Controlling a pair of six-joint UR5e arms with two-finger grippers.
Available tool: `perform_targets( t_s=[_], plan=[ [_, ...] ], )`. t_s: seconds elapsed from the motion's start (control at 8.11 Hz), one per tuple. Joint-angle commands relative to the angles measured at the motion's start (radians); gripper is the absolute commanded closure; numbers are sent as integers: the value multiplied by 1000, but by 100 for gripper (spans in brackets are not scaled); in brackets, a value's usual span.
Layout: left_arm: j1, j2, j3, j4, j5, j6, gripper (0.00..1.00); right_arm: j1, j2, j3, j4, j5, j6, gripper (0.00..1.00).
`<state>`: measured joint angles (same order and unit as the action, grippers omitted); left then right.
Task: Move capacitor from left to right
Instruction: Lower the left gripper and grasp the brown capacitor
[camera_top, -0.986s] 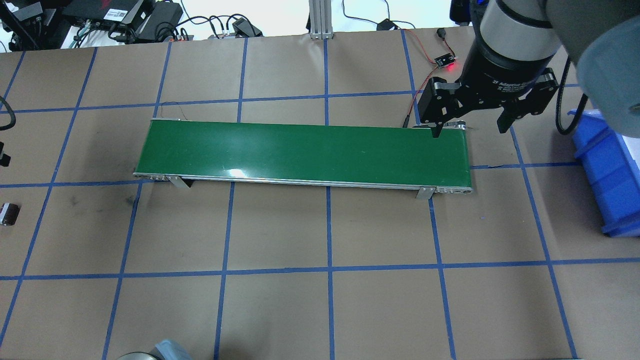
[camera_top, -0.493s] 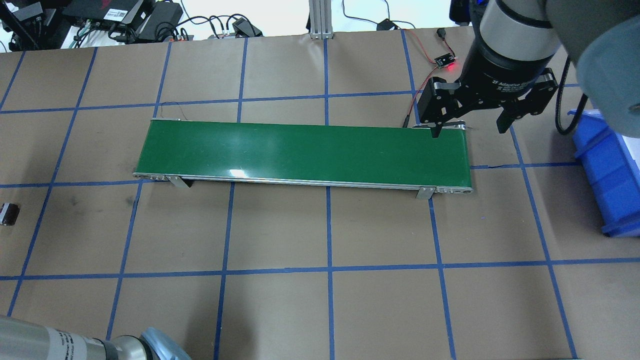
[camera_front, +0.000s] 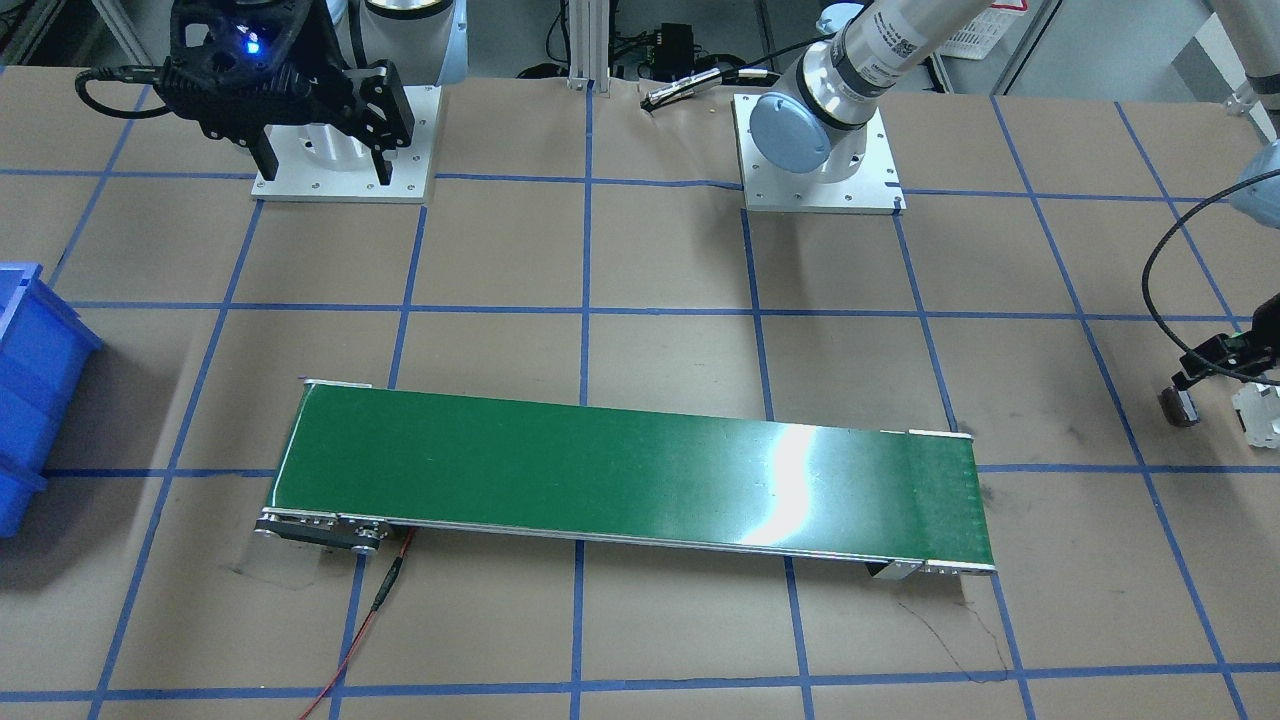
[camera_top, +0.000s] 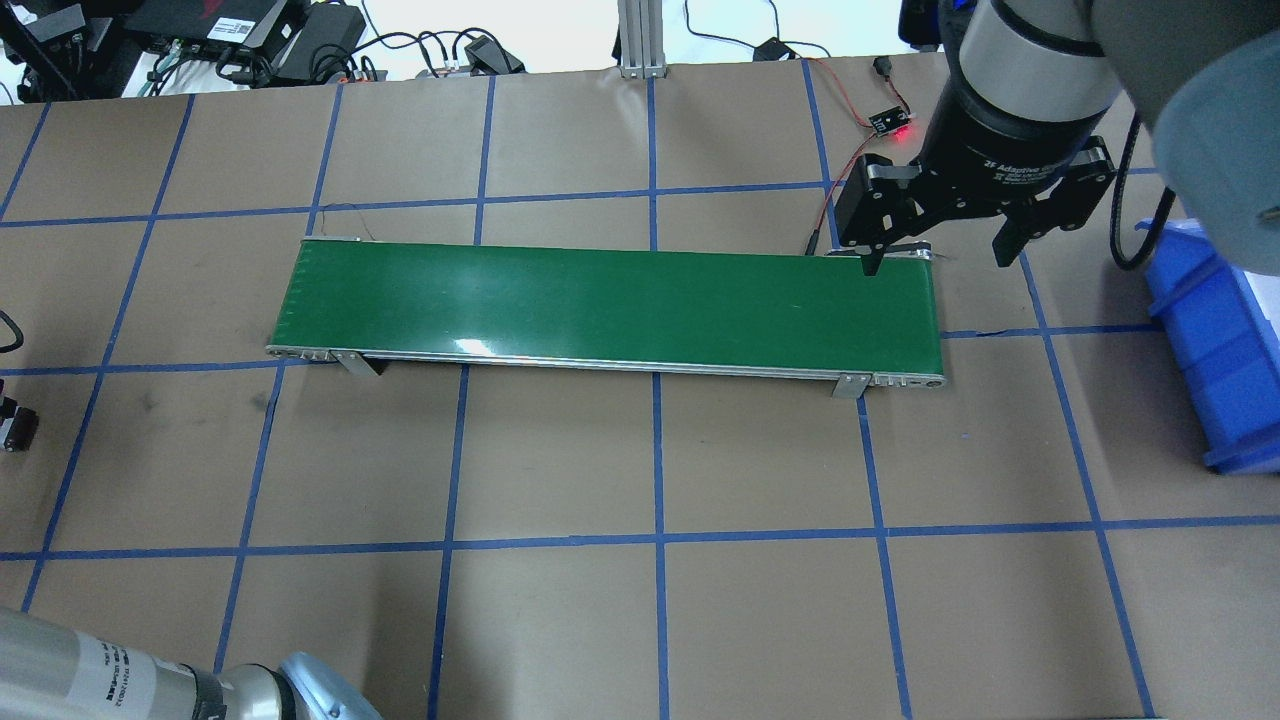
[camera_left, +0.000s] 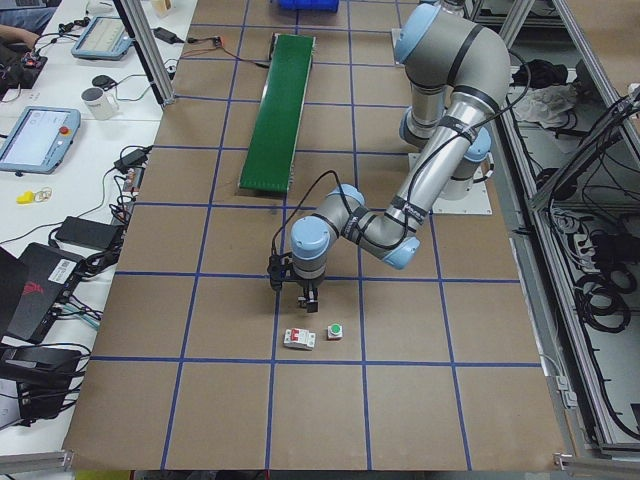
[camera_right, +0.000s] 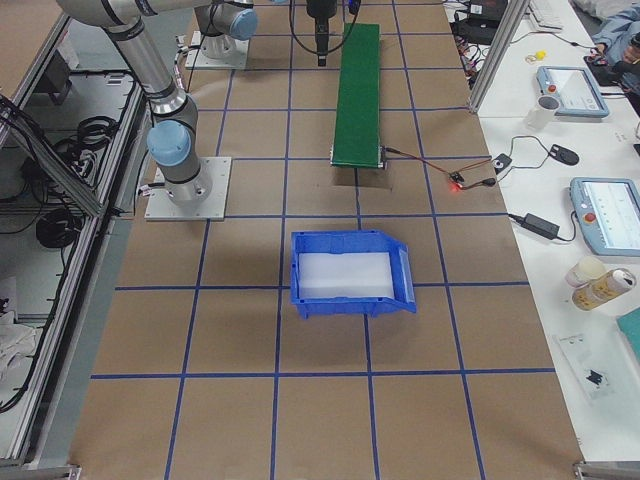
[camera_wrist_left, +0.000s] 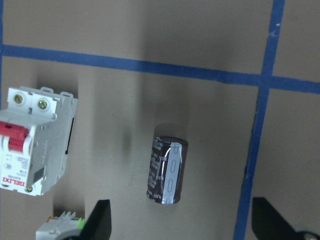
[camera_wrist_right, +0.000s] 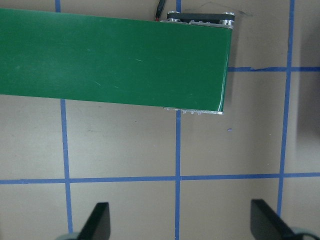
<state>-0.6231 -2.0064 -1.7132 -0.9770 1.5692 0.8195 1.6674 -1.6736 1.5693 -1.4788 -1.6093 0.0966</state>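
The capacitor (camera_wrist_left: 166, 171), a dark brown-black stub with a pale strip, lies on the paper-covered table at the left end. It also shows in the overhead view (camera_top: 18, 430) and the front view (camera_front: 1178, 407). My left gripper (camera_wrist_left: 182, 225) hangs above it, open and empty, with the capacitor between and just ahead of its fingertips (camera_wrist_left: 98, 220). It shows at the front view's right edge (camera_front: 1225, 355). My right gripper (camera_top: 938, 258) is open and empty above the table just in front of the right end of the green conveyor belt (camera_top: 610, 305).
A white circuit breaker (camera_wrist_left: 35, 145) and a white part with a green cap (camera_left: 335, 331) lie close beside the capacitor. A blue bin (camera_top: 1215, 340) stands at the table's right end. A red wire and small lit board (camera_top: 890, 122) lie behind the belt.
My left arm's elbow has swung into the overhead view's bottom left corner, and the left gripper has shifted closer over the capacitor. The right arm and the capacitor have not moved.
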Motion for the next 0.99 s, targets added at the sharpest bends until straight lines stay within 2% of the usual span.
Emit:
perform_targets(
  t_s=[0.0, 0.49, 0.86],
  plan=[
    [0, -57, 4, 46, 2, 3, 0, 0, 0, 0, 0, 0, 0, 0],
    [0, -94, 0, 46, 3, 15, 0, 0, -2, 0, 0, -4, 0, 0],
    [0, -103, 3, 46, 8, 26, 36, 0, -2, 0, 0, -4, -2, 0]
  ],
)
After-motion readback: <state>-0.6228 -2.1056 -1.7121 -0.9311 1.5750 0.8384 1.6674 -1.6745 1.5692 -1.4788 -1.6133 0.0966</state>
